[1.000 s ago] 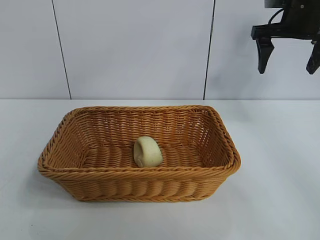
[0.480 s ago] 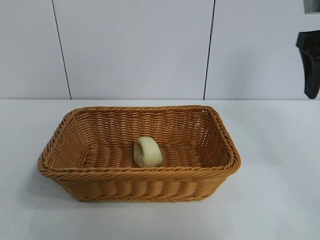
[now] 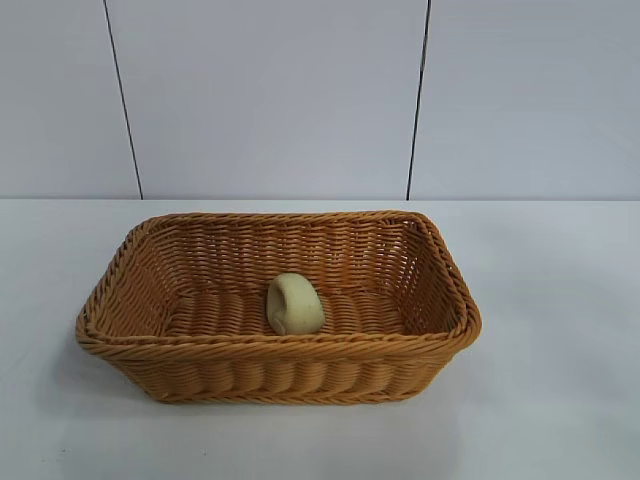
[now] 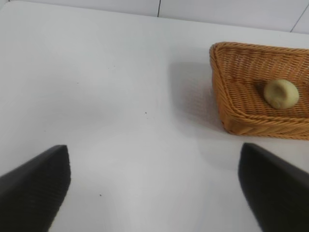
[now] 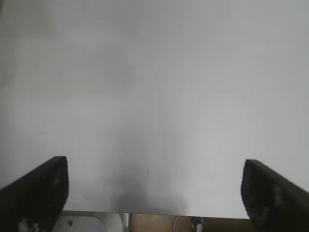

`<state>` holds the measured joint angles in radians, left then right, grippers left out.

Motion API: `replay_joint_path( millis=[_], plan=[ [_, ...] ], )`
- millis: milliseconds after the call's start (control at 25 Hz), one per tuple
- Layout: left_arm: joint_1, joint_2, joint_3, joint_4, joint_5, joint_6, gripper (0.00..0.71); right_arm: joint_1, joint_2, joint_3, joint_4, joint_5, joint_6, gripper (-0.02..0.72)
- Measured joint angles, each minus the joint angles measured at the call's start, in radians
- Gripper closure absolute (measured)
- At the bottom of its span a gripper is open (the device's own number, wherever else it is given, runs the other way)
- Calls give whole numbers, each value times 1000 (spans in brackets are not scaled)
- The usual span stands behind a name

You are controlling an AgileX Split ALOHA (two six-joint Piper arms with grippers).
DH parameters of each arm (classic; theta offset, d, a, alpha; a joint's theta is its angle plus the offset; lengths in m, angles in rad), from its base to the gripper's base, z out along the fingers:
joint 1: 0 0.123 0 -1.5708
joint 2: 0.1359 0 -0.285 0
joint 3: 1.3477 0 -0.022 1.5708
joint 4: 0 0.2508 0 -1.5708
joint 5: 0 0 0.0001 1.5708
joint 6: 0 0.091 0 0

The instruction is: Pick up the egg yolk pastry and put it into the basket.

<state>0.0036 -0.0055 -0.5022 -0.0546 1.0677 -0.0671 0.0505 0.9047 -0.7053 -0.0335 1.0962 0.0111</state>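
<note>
Exterior view: a large rectangular orange-brown woven wicker basket [image 3: 278, 305] with sloping sides and a braided rim stands on a white table [image 3: 560, 330] before a pale panelled wall [image 3: 270, 100]. A small pale yellow-cream, smooth rounded egg yolk pastry [image 3: 295, 303] lies on the basket floor, near the middle of the front wall, tipped on its side. Neither arm appears in this view.

Left wrist view: the left gripper [image 4: 154, 186] hangs over bare table, well apart from the basket [image 4: 231, 104], its 2 black fingers [image 4: 34, 193] spread wide with nothing between them. The pastry [image 4: 281, 93] shows inside the basket.

Right wrist view: the right gripper [image 5: 154, 193] is above bare table [image 5: 154, 87] near the table's edge, its 2 black fingers [image 5: 36, 193] likewise spread wide and empty.
</note>
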Motion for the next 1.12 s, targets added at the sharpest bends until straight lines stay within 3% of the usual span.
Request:
replay_joint_path(
  millis=[160,520,840,1120],
  plan=[
    [0,0,0,0,0,0,32,0,-241,143,46,-68,-22,8],
    [0,0,0,0,0,0,32,0,-674,210,87,-66,-42,8],
    [0,0,0,0,0,0,32,0,-889,211,87,-66,-42,8],
    [0,0,0,0,0,0,32,0,-909,211,87,-66,-42,8]
  ],
)
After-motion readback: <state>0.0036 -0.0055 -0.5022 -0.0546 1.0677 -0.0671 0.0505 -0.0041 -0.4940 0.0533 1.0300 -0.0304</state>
